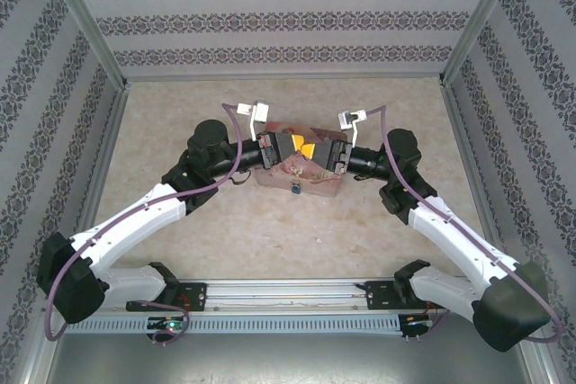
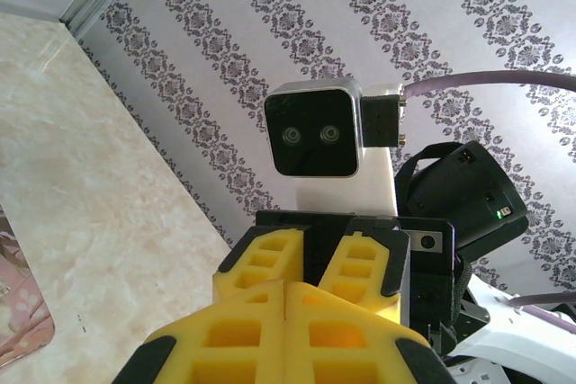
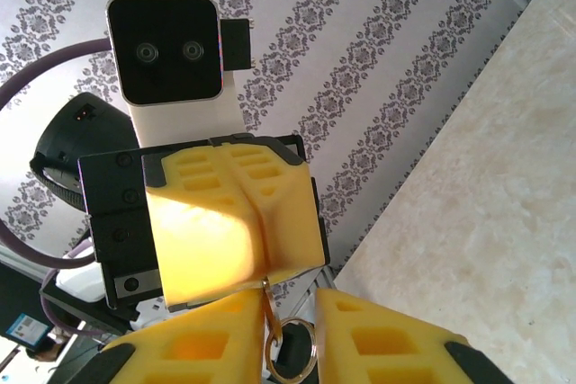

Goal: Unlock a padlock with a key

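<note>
Both grippers meet tip to tip above a pink tin box (image 1: pixel 270 178) in the middle of the table. My left gripper (image 1: pixel 297 138) is shut, and the tip of a small brass key (image 3: pixel 273 310) is pinched between its yellow fingers (image 3: pixel 207 240). The key sticks out sideways with its ring (image 3: pixel 293 359) toward my right gripper. My right gripper (image 3: pixel 290 299) straddles the key with its jaws narrowly apart. The key lies against the right gripper's left finger (image 3: pixel 202 341), with a gap to the other one. The tiny teal padlock (image 1: pixel 295 192) hangs on the box's near side.
Patterned walls (image 1: pixel 270 20) close in the table on three sides, with metal posts (image 1: pixel 85 20) at the back corners. Bare beige tabletop (image 1: pixel 270 231) lies between the box and the rail (image 1: pixel 288 294) at the arm bases.
</note>
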